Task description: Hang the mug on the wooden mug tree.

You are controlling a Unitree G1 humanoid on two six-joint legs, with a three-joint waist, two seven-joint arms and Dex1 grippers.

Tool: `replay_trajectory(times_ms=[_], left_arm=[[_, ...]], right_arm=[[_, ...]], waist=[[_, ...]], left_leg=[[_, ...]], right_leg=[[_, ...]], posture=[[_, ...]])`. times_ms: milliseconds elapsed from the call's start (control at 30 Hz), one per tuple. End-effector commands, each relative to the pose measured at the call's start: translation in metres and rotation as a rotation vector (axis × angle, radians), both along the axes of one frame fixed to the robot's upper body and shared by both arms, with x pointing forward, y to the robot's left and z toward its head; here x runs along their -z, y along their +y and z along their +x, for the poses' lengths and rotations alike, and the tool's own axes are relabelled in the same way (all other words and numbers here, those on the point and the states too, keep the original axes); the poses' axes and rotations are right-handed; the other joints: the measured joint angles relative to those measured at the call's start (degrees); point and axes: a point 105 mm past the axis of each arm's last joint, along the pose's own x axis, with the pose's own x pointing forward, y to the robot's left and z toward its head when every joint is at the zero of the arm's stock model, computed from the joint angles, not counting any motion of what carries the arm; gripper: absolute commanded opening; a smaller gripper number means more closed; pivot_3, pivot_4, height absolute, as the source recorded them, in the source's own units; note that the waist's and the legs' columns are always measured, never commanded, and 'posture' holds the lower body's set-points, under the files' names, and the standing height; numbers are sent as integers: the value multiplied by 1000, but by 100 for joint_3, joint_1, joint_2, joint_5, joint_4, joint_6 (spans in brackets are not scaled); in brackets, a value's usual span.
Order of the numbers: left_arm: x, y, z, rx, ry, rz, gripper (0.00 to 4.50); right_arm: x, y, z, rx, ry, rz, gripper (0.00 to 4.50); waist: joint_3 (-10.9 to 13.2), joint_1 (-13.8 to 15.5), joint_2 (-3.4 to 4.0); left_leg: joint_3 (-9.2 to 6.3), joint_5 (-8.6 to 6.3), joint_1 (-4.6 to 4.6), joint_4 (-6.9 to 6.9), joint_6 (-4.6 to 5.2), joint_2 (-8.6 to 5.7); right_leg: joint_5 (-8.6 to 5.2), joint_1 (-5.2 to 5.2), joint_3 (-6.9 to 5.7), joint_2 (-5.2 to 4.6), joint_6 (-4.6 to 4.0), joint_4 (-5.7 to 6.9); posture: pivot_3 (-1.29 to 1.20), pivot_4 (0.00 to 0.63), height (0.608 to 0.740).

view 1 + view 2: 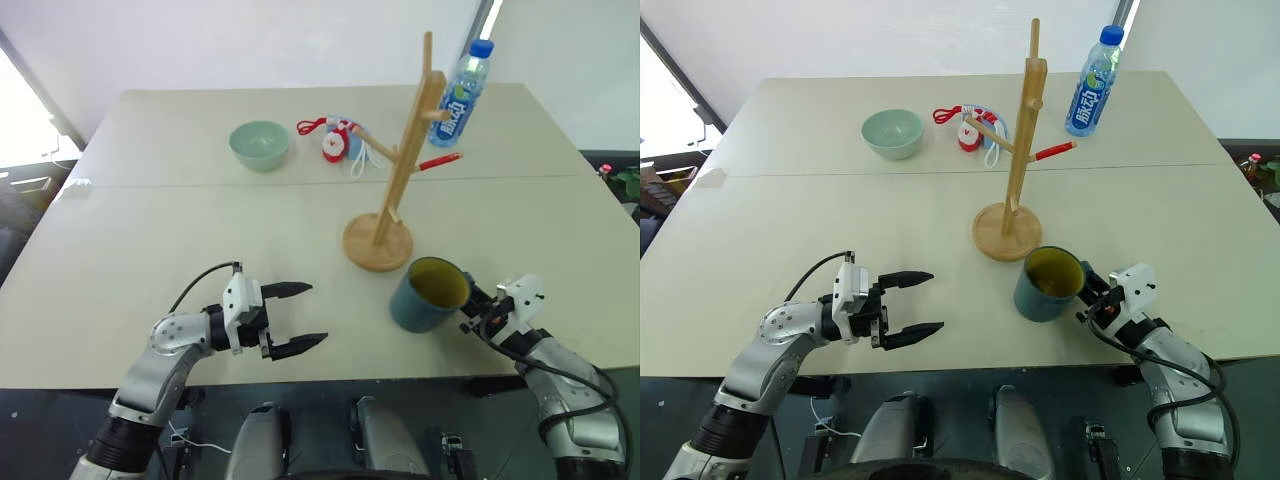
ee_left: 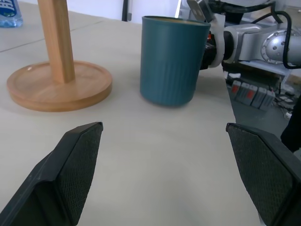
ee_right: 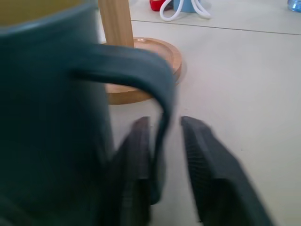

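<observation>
The blue-grey mug (image 1: 425, 297) with its yellow-olive inside stands upright on the table, just in front and to the right of the wooden mug tree (image 1: 402, 165) and its round base (image 1: 377, 245). My right gripper (image 3: 164, 121) lies level at the mug's right side, closing on the handle (image 3: 141, 63), which passes between its two fingers (image 3: 200, 160). My left gripper (image 1: 316, 314) hovers open to the left of the mug, pointing at it with nothing between its fingers (image 2: 75, 165). The mug (image 2: 171, 61) faces it across bare table.
A pale green bowl (image 1: 259, 143), a red-and-white trinket with cord (image 1: 338, 142) and a blue-capped water bottle (image 1: 458, 95) sit behind the mug tree. The table's front edge (image 1: 330, 372) runs just below both grippers.
</observation>
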Motion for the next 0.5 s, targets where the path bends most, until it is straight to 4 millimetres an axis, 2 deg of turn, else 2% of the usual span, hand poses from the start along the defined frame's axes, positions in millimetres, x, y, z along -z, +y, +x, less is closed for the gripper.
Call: replay_trajectory(times_ms=[33, 167, 300, 400, 500], left_arm=[[-14, -3, -4, 14, -52, -13, 4500], [-17, -5, -4, 12, -57, -14, 4500], [-18, -6, -3, 12, -57, -12, 4500], [-18, -8, -1, 22, -57, -9, 4500], [-18, -10, 1, 33, -58, -10, 4500]], right_arm=[[-9, -1, -1, -3, -40, 3, 40], [-11, -2, -5, -7, -52, -56, 40], [-32, -3, -6, -38, -135, -227, 40], [-73, -7, 1, -67, -260, -408, 40], [-102, -12, 5, -91, -335, -557, 40]], waist=[[-1, -1, -1], [-1, 0, -1], [-2, 0, 1], [-2, -9, 0], [-2, -9, 0]], left_leg=[[0, 0, 0, 1, 0, 0], [0, 0, 2, 1, 0, 0], [1, 0, 3, 5, 0, -4], [2, 0, 4, 9, 0, -7], [6, 2, 8, 15, -2, -11]], right_leg=[[0, 0, 0, 1, 0, 0], [0, 1, 1, 1, 0, 3], [0, 2, 2, 1, 0, 6], [0, 2, 2, 2, 0, 7], [3, 3, 5, 2, -1, 14]], posture=[[0, 150, 740], [0, 150, 740], [0, 150, 740], [0, 150, 740], [0, 150, 740]])
